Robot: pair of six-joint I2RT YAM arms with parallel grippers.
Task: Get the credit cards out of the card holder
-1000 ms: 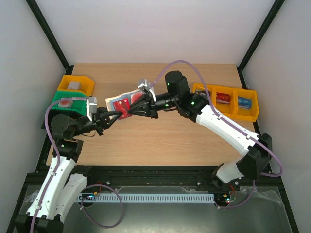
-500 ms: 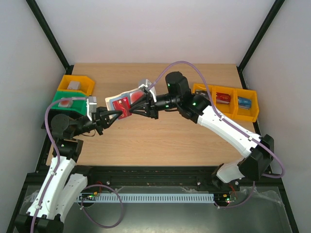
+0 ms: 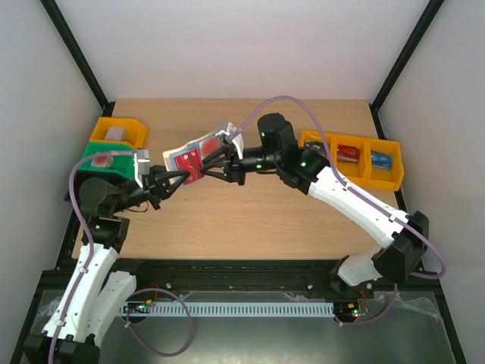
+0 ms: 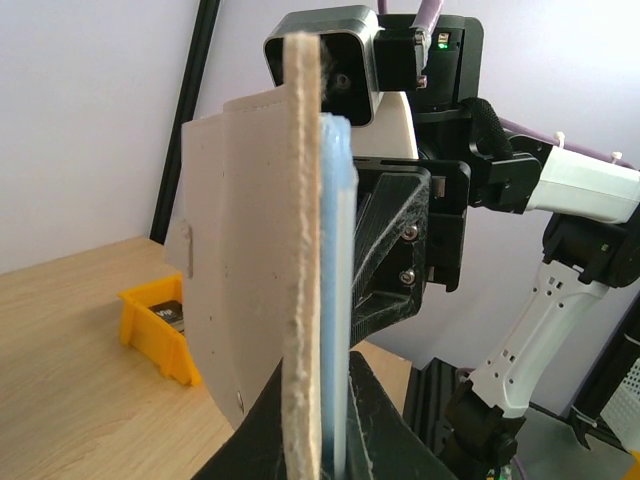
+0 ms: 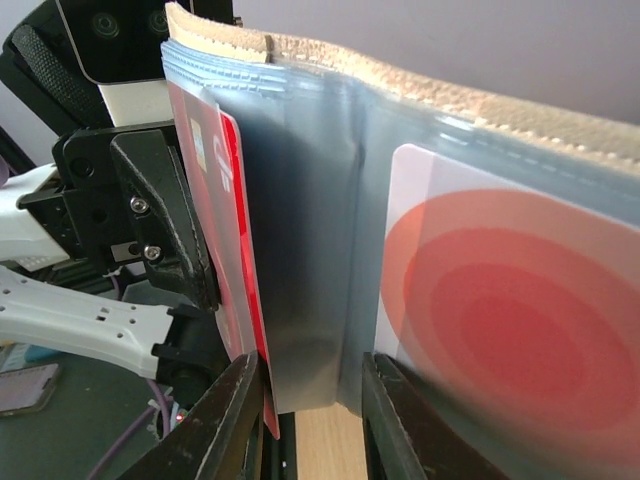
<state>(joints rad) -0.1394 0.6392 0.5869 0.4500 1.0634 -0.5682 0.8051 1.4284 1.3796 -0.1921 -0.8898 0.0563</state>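
The card holder (image 3: 194, 154) hangs in the air above the table's left half, between my two grippers. My left gripper (image 3: 180, 176) is shut on its lower edge; in the left wrist view the beige cover (image 4: 250, 280) and the blue inside stand edge-on between the fingers (image 4: 375, 420). The right wrist view faces the opened blue-grey inside (image 5: 310, 230). A red credit card (image 5: 232, 240) sits in its left pocket, and a white card with a red disc (image 5: 500, 330) in the right one. My right gripper (image 5: 315, 420) stands open, one finger on each side of the middle fold.
Three yellow bins (image 3: 352, 155) holding small items line the table's right edge. A yellow bin (image 3: 121, 130) and a green one (image 3: 102, 161) stand at the left edge, close behind my left arm. The table's wooden top (image 3: 258, 212) lies below the holder.
My right gripper's fingers have spread wider at the holder's inside. The holder has shifted slightly up and left in the top view. The left gripper keeps its hold.
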